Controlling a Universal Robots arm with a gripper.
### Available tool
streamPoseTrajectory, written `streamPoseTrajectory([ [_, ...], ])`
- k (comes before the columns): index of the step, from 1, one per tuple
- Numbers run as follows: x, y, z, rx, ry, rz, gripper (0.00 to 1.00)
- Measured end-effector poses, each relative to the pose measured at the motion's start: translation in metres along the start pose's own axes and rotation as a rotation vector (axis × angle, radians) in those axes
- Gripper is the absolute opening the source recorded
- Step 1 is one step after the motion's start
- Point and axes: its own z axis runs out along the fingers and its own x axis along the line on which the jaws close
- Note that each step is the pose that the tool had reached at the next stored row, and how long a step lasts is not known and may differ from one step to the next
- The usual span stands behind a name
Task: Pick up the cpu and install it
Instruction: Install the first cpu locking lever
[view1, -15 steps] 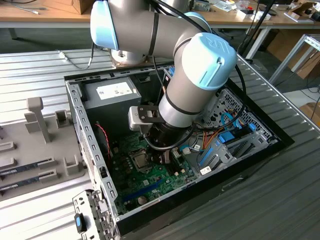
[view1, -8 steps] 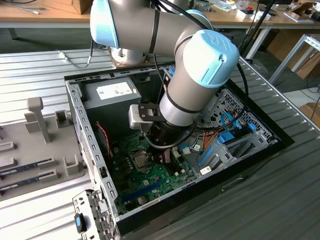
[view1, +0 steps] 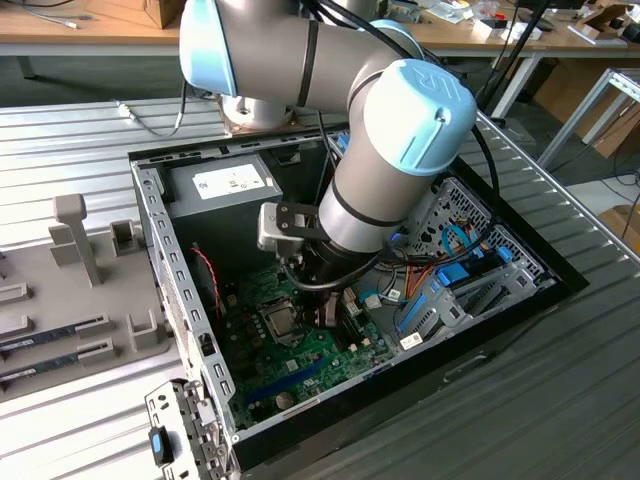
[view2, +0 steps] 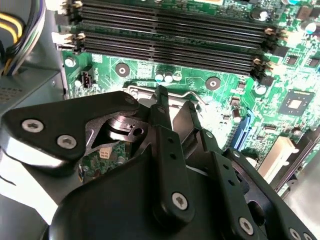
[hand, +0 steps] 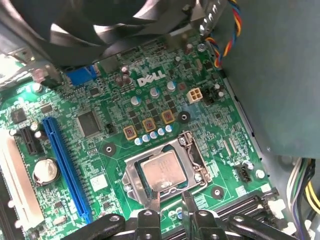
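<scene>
Black fingers sit closest to the lens in the first wrist view, two thin tips slightly apart with nothing between them, released, just beside the near edge of the socket. Gripper hovers low over the green motherboard. The cpu, silvery square top, lies flat inside the socket frame, seated, apart from the fingertips. Blue slot and a round coin battery lie off to one side of the socket; black memory slots run along the board past the socket in the second wrist view. Second wrist view also has the gripper's black linkage bodies up close, covering most of the socket.

Exterior view: grey arm with light-blue caps reaches down into the open black computer case, wrist over the motherboard near the socket. Grey power-supply box with white label sits at the case's far end from the socket. Case rests on a ribbed metal surface. Grey fixture tray with memory sticks is beside the case on the exterior view's left. Wooden benches with clutter stand behind the case, metal frame legs and cardboard boxes further back on the exterior view's right.
</scene>
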Motion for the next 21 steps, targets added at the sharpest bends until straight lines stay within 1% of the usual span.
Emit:
streamPoseTrajectory([
  [1, 0.0, -0.0001, 0.0008, 0.0023, 0.0022, 0.022, 0.31],
  [4, 0.0002, 0.0, 0.0023, 0.0055, 0.0049, 0.061, 0.31],
  [6, 0.0005, 0.0006, 0.0042, 0.0065, 0.0034, 0.085, 0.31],
  [9, 0.0028, -0.0004, 0.0057, 0.0066, 0.0028, 0.091, 0.31],
  [10, 0.0034, -0.0007, 0.0057, 0.0059, 0.0014, 0.091, 0.31],
  [16, 0.0036, -0.0007, 0.0057, 0.0044, -0.002, 0.09, 0.31],
  [17, 0.0036, -0.0007, 0.0057, 0.0041, -0.0026, 0.09, 0.3],
  [20, 0.0036, -0.0007, 0.0057, 0.0035, -0.0041, 0.09, 0.11],
  [21, 0.0036, -0.0007, 0.0057, 0.0033, -0.0044, 0.09, 0.11],
])
